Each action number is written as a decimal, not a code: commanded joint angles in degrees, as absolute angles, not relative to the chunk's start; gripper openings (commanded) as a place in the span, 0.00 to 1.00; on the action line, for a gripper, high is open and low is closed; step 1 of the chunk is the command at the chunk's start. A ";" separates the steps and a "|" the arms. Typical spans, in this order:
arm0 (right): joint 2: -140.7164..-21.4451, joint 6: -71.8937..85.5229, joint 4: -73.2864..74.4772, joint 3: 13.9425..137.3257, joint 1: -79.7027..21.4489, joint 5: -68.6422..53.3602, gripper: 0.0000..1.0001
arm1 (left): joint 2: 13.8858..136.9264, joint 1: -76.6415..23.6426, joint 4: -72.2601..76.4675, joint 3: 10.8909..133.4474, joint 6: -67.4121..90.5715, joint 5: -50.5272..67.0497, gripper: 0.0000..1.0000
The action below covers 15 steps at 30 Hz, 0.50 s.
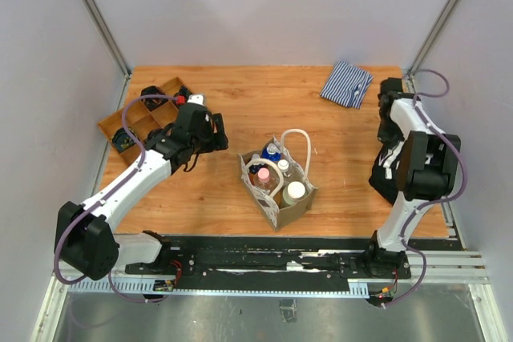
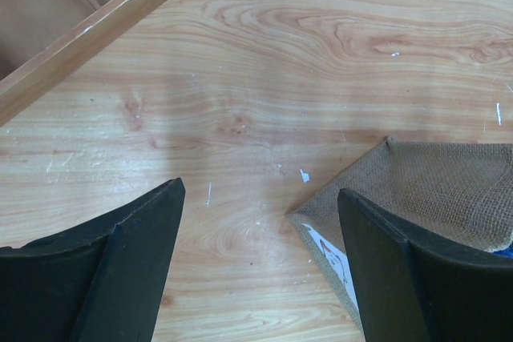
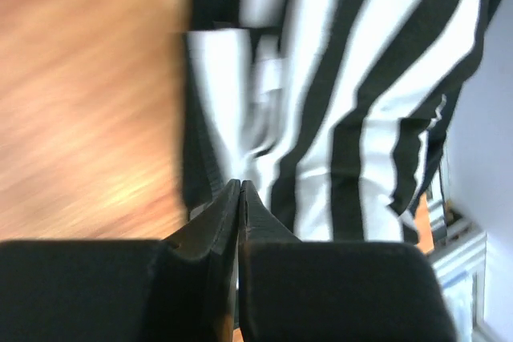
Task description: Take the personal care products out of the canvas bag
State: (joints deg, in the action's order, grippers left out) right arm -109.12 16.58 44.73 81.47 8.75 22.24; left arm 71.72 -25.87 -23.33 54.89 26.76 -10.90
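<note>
The left gripper (image 2: 260, 191) is wide apart. The canvas bag (image 2: 437, 190) just right of it could tip if bumped. The right gripper (image 3: 240, 187) is pinched together on a striped cloth.

A wooden worktop (image 1: 240, 94) with visible grain stands between plain pale grey walls (image 1: 264, 6); slim metal posts (image 1: 94, 12) run down both back corners, and a dull metal sheet (image 1: 240, 318) shows below.

I am reading no legible text anywhere, the canvas bag (image 1: 295, 212) showing dark print too small for me to decipher
</note>
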 commanded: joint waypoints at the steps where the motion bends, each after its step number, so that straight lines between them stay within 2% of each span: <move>1: -102.43 12.16 37.65 84.22 0.42 18.04 0.01 | 69.98 -25.66 -23.98 54.74 26.34 -12.07 0.82; 5: -106.25 8.84 32.33 90.83 -2.09 4.12 0.01 | 68.83 -25.66 -23.82 53.89 26.63 -12.82 0.82; 10: -125.90 8.43 41.48 116.74 -1.38 -9.02 0.01 | 68.62 -25.71 -24.17 53.96 26.98 -12.85 0.82; 12: -131.35 8.35 42.88 125.42 -1.40 -11.67 0.01 | 68.63 -25.66 -25.15 54.80 26.83 -12.66 0.82; 15: -136.92 7.84 41.02 132.18 -1.36 -12.99 0.01 | 68.03 -25.66 -26.69 56.45 26.57 -13.29 0.83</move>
